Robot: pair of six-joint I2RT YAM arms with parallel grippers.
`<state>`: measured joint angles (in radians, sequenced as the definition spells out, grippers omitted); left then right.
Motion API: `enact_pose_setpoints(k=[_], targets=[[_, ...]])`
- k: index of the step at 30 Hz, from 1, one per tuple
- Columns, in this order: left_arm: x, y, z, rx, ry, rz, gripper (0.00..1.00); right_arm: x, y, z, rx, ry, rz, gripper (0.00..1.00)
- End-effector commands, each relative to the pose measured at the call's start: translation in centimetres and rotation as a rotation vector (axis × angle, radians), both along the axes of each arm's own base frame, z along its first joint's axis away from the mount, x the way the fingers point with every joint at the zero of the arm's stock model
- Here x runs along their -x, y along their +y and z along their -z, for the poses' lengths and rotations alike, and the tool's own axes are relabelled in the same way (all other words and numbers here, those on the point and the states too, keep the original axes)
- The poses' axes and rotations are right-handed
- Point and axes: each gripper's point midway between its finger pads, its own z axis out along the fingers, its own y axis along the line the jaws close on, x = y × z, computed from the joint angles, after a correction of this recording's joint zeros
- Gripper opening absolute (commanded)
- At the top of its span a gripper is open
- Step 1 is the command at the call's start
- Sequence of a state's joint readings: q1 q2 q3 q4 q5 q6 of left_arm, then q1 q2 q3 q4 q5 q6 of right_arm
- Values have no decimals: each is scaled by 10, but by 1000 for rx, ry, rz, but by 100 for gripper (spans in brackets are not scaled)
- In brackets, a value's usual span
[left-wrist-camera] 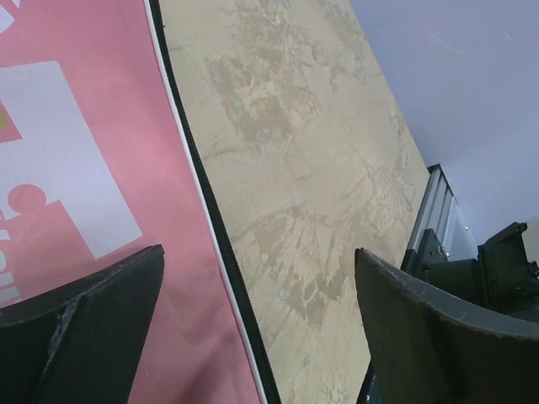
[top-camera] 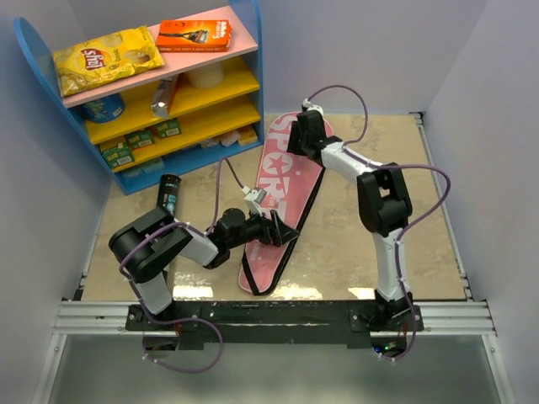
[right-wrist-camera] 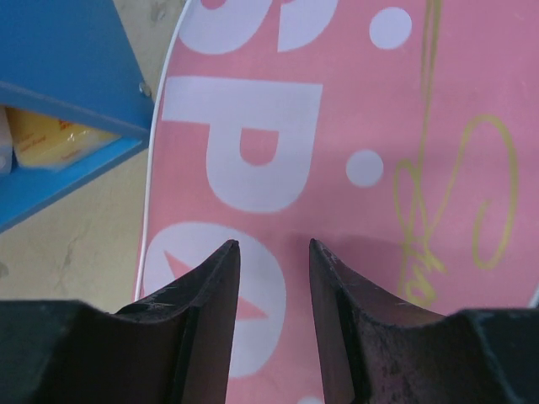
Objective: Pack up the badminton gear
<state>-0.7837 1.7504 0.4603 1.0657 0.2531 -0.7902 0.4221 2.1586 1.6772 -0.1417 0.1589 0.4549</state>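
— Starting at the near edge: how far along is the packing?

— Partway, I'd judge. The left hand [left-wrist-camera: 257, 261] is spread wide and grips nothing. It hangs over the near, narrow end of the pink cover [top-camera: 282, 181], straddling its black edging [left-wrist-camera: 206, 210], with pink under one side and bare counter [top-camera: 337, 244] under the other.

— Is the cover shut?

— I cannot tell; no zip puller shows. It lies flat, slanting from the near middle toward the far shelf.

— And the rest of the gear?

— The black tube [top-camera: 169, 194] lies on the counter left of the cover, well apart from it and near the foot of the shelf, with neither hand on it. No racket and no shuttlecocks show anywhere. They may be inside the cover or the tube, but the pictures cannot confirm that.

— The other arm?

— The right hand [right-wrist-camera: 272, 248] is at the cover's far, wide end, over the white "SPORT" letters. Its jaws are part-way apart with nothing seen between them.

— So the count?

— One cover, one tube, no racket and no shuttlecock in view. Farther back, the blue shelf [top-camera: 253, 50] carries one yellow chip bag [top-camera: 105, 59] and one orange box [top-camera: 194, 34] on its top board; neither is gear.

— What is left to do?

— By my guess, closing the cover if it is open, and putting the tube away.
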Motion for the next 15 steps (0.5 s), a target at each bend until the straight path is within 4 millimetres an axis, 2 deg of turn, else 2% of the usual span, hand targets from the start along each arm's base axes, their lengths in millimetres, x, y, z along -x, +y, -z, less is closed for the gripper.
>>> enact_pose_setpoints(k=[1, 3, 4, 6, 7, 8, 14, 15], targets=[[12, 27, 72, -289, 157, -45, 100, -38, 11, -8, -27, -42, -51, 42], [9, 25, 76, -346, 161, -54, 100, -40, 10, 4, -7, 3, -50, 41], [7, 27, 79, -374, 157, -59, 100, -47, 13, -2, -7, -6, -53, 42], [5, 29, 83, -433, 161, -76, 100, -42, 8, 24, 32, 68, -51, 42], [2, 31, 84, -459, 147, -92, 100, -46, 6, 22, 46, 65, -42, 42], [3, 32, 85, -481, 144, -92, 100, -45, 1, 33, 64, 89, -31, 43], [-2, 38, 94, -618, 135, -133, 100, -35, -31, 61, 140, 184, 17, 44], [1, 41, 100, -653, 147, -134, 100, -29, -36, 73, 155, 223, 20, 44]])
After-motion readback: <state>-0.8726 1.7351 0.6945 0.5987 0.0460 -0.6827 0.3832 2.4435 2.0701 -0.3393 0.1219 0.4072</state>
